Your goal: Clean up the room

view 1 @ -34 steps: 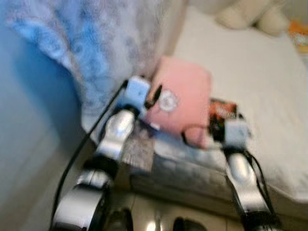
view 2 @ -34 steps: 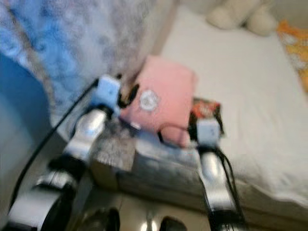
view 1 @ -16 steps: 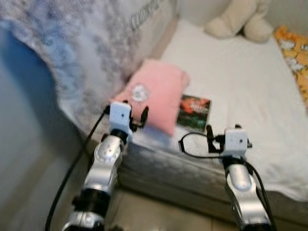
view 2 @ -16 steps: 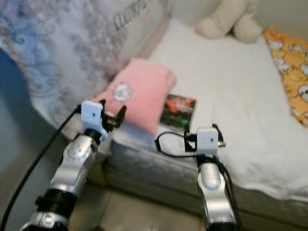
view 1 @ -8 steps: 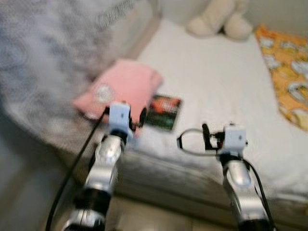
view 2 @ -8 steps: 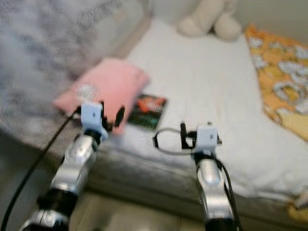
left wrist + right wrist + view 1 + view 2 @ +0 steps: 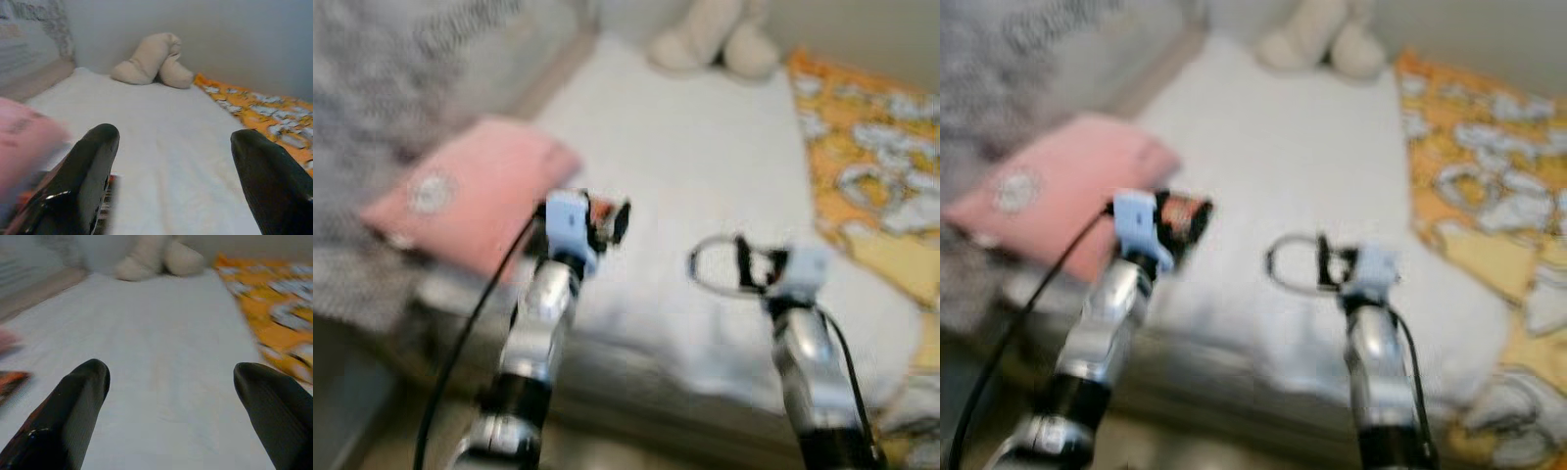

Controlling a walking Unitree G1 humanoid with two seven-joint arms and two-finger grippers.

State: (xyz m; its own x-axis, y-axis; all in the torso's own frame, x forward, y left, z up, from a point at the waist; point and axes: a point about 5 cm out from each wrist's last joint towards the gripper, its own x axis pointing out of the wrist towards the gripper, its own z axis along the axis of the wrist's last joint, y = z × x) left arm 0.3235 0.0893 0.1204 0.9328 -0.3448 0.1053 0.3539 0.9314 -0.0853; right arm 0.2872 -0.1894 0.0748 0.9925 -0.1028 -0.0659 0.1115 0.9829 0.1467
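The head camera has swung toward the robot's right along the bed (image 7: 705, 186) since a second ago, so the patterned grey-blue bedding that loomed on the left has shifted left but still fills the upper left of the frame, while the orange printed blanket (image 7: 871, 166) along the bed's right edge has come well into it; the things themselves have not moved. The left gripper (image 7: 171, 181) hovers with its fingers spread wide and empty over the bed's near edge, close to the pink cushion (image 7: 470, 196) and the dark book (image 7: 1180, 217) lying just beside it at the near left corner. The right gripper (image 7: 171, 416) is likewise wide apart and holding nothing, over bare white sheet. A cream plush toy (image 7: 151, 61) sits at the far end against the wall. I judge the robot is surveying for its next item (nothing picked yet). The cushion's round badge and the book's cover are too blurred to read.
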